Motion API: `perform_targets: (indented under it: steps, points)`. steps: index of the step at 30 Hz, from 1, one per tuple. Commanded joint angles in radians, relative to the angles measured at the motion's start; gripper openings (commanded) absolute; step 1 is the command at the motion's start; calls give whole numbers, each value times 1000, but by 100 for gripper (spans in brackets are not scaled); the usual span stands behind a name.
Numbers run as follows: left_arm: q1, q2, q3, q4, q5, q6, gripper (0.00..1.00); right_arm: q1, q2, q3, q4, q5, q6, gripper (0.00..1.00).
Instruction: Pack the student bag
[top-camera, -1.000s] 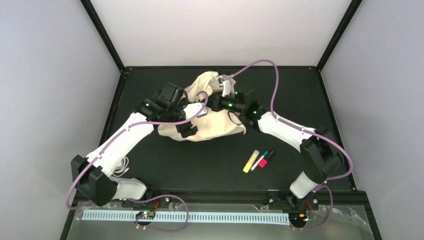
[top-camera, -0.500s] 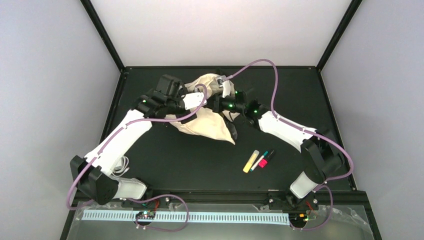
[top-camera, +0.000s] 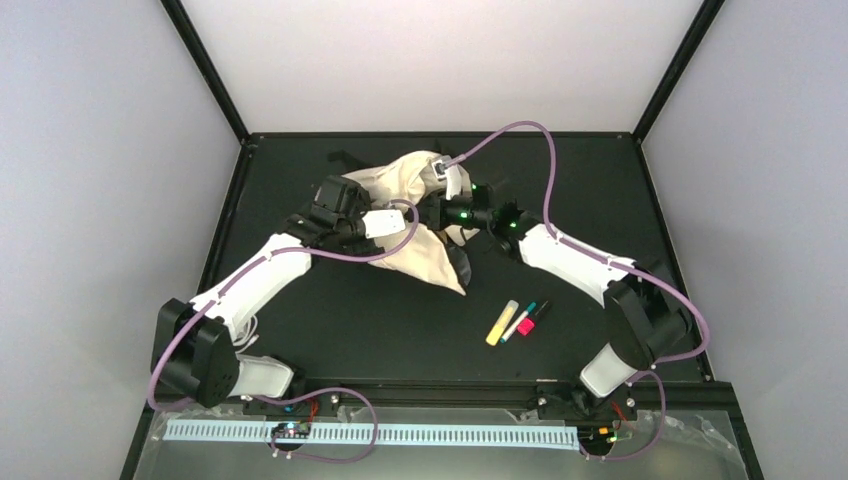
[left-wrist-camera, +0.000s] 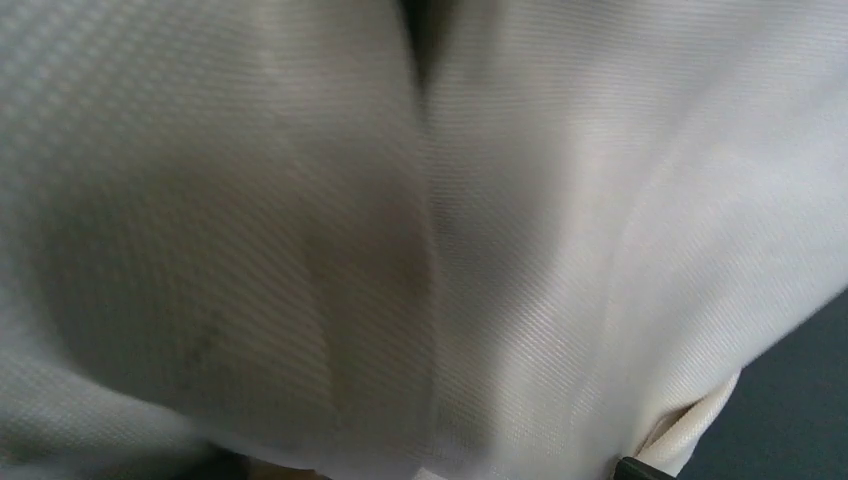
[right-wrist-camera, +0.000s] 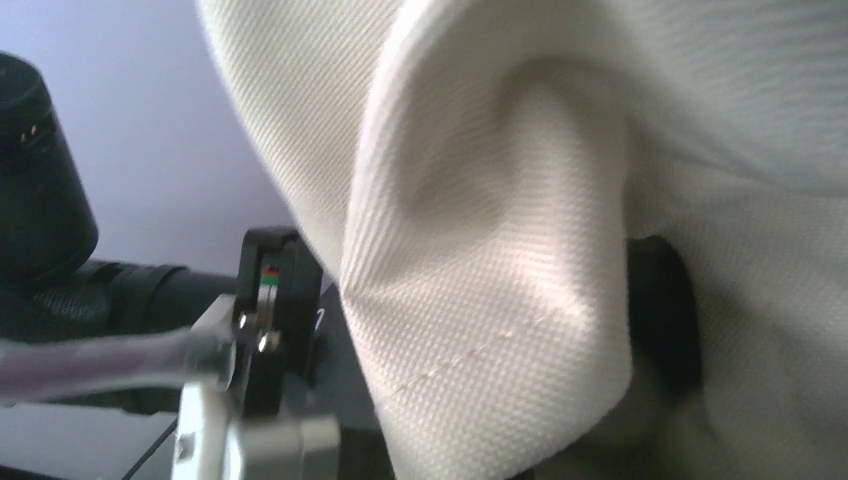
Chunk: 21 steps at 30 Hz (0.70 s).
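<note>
The student bag (top-camera: 425, 255), cream fabric with a dark strap (top-camera: 345, 157) at its far left, hangs bunched between both arms at the table's far middle. Its lower corner points down toward the table. My left gripper (top-camera: 390, 222) is pressed into the bag's left side. Its fingers are hidden, and cream weave (left-wrist-camera: 400, 250) fills the left wrist view. My right gripper (top-camera: 440, 205) is at the bag's upper right, fingers hidden under a fabric fold (right-wrist-camera: 480, 250). Only the right one seems shut on the fabric, which holds the bag up.
A yellow highlighter (top-camera: 502, 322), a teal pen (top-camera: 519, 320) and a pink-and-black marker (top-camera: 533, 318) lie together on the black table, right of centre. A white cable (top-camera: 245, 330) lies by the left arm's base. Part of the left arm (right-wrist-camera: 270, 300) shows in the right wrist view.
The left gripper has moved a little lower at the bag. The bag went from spread wide to folded and hanging in a point. The right gripper barely moved.
</note>
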Motion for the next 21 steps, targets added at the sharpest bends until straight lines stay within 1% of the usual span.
perform_targets:
  steps: [1,2,3,4,5,6,7,8,9,14,21]
  points:
    - [1,19,13,260,-85,36,94,-7,-53,-29,-19,-42,-35,1]
    - [1,21,11,266,-72,33,87,-7,-57,-32,-34,-53,-43,1]
    - [1,22,11,262,-45,29,78,-7,-60,-31,-48,-69,-52,1]
    - [2,21,10,256,-13,21,64,-8,-60,-27,-62,-85,-62,1]
    - [5,18,6,251,22,11,47,-8,-63,-22,-82,-100,-72,1]
    - [6,17,1,250,50,0,25,-11,-72,-20,-98,-112,-81,1]
    - [7,18,-3,252,63,-9,7,-16,-84,-22,-108,-118,-85,1]
    - [9,18,-7,256,65,-16,2,-25,-100,-27,-123,-122,-90,1]
    - [13,19,-10,262,59,-20,2,-34,-117,-30,-145,-119,-102,1]
    - [64,14,1,289,35,-52,2,-64,-198,-40,-289,-83,-191,1]
    - [83,1,55,213,10,-14,2,-80,-268,8,-460,-41,-291,1]
